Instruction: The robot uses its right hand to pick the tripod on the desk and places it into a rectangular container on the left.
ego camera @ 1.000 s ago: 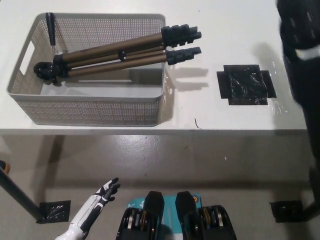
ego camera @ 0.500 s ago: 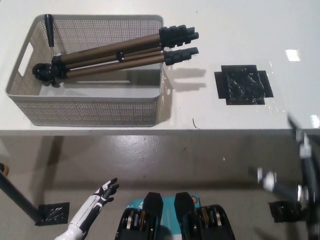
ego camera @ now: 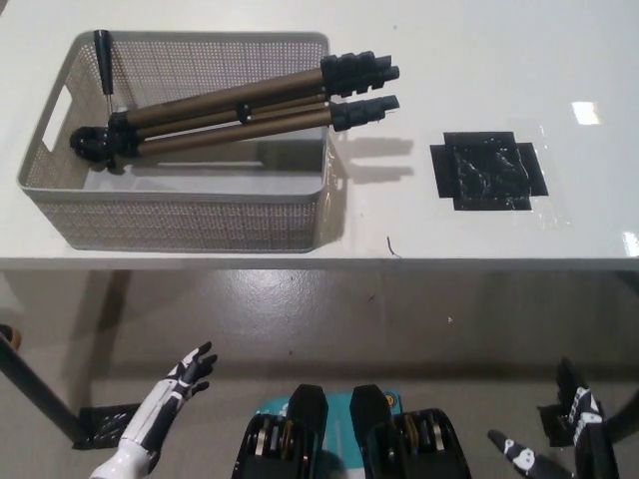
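While the tripod [ego camera: 235,108] lay folded in the grey mesh container [ego camera: 180,225], its head sat low at the container's left end and its black feet rested up on the right rim, jutting just past it. Its long axis ran nearly left to right, rising slightly toward the feet. The right robot hand [ego camera: 579,429] hung at the lower right corner of the view, below the near edge of the surface [ego camera: 449,60], with fingers spread and nothing held. From that robot hand the tripod lay up and well to the left, well apart from it. The left robot hand [ego camera: 180,374] rested at the lower left, fingers likewise apart and empty; it was the nearer of the 2 to the container, though below the surface edge. By this layout the placing appeared done, with no grasp left to make. The surface was white and glossy, carrying a patch of black tape [ego camera: 489,175] to the right of the container and a small dark mark near its front edge. Below it showed a grey floor.
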You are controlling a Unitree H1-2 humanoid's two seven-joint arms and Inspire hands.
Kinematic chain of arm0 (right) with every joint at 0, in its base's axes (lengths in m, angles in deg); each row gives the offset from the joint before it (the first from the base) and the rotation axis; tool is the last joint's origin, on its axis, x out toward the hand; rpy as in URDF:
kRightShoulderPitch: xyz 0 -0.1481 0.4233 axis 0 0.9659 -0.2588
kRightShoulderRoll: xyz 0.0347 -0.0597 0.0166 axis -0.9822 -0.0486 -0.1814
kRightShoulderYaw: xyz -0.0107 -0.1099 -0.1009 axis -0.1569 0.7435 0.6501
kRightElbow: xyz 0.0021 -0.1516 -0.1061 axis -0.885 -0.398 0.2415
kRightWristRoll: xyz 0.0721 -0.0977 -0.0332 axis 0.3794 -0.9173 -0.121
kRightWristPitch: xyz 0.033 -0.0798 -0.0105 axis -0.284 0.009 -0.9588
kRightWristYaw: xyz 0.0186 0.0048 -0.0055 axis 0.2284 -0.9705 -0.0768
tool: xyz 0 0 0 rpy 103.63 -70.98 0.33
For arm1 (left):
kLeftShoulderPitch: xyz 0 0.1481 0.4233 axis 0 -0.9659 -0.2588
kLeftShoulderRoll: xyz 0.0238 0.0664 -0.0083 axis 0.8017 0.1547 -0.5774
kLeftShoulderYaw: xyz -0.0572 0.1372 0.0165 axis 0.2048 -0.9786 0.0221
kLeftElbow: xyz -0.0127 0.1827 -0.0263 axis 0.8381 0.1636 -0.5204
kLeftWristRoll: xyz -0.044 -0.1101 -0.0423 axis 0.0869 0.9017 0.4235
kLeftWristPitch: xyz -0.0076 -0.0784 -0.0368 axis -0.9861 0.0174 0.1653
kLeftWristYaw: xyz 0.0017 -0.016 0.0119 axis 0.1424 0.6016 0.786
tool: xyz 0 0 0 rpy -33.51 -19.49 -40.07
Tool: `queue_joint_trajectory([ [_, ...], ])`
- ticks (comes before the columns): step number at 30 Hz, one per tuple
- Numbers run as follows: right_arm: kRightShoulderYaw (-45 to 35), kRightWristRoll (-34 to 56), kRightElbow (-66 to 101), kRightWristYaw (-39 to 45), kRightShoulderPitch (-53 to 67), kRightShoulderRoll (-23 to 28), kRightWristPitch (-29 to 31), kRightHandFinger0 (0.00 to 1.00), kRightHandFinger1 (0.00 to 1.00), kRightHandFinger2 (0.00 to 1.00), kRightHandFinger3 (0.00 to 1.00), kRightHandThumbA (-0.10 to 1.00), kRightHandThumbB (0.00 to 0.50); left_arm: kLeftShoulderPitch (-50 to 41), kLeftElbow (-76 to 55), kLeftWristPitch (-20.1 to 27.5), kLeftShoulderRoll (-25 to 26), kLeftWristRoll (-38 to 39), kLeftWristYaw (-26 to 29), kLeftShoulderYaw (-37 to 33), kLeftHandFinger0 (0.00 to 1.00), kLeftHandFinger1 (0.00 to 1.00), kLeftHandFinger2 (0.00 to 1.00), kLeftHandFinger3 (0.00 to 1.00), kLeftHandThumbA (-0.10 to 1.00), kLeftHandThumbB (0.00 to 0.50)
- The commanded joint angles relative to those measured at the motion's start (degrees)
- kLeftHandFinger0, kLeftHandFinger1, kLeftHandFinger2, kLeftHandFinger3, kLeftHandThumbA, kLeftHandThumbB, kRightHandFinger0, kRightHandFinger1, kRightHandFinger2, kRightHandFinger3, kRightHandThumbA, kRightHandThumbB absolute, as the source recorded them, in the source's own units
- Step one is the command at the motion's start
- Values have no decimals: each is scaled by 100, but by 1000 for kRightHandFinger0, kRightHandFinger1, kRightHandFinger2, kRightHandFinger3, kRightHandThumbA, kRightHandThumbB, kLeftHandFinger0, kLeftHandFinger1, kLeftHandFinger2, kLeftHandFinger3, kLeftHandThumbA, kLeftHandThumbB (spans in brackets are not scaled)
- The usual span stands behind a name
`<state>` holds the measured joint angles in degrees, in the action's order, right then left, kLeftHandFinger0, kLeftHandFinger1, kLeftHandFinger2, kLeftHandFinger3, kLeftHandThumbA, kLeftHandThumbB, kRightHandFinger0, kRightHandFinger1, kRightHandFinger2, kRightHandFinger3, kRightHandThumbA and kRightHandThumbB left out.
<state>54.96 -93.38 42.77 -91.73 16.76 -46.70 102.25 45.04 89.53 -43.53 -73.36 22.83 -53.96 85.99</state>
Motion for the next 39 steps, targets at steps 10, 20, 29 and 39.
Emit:
queue_joint_trajectory([
  [10,10,507,-236,266,-189,-29,515,1000,1000,1000,1000,1000,405,57,-97,115,31,207,127,199,1000,1000,1000,1000,1000,500],
  [20,3,511,-223,343,-228,84,515,1000,1000,1000,1000,1000,405,329,51,94,29,313,114,278,1000,1000,1000,1000,1000,500],
  [29,13,476,-261,326,-171,30,515,1000,1000,1000,1000,1000,422,299,274,291,58,392,28,424,1000,1000,1000,1000,1000,500],
  [39,95,331,-161,296,233,55,515,1000,1000,1000,1000,1000,396,-117,50,295,7,326,60,358,1000,1000,1000,1000,1000,500],
])
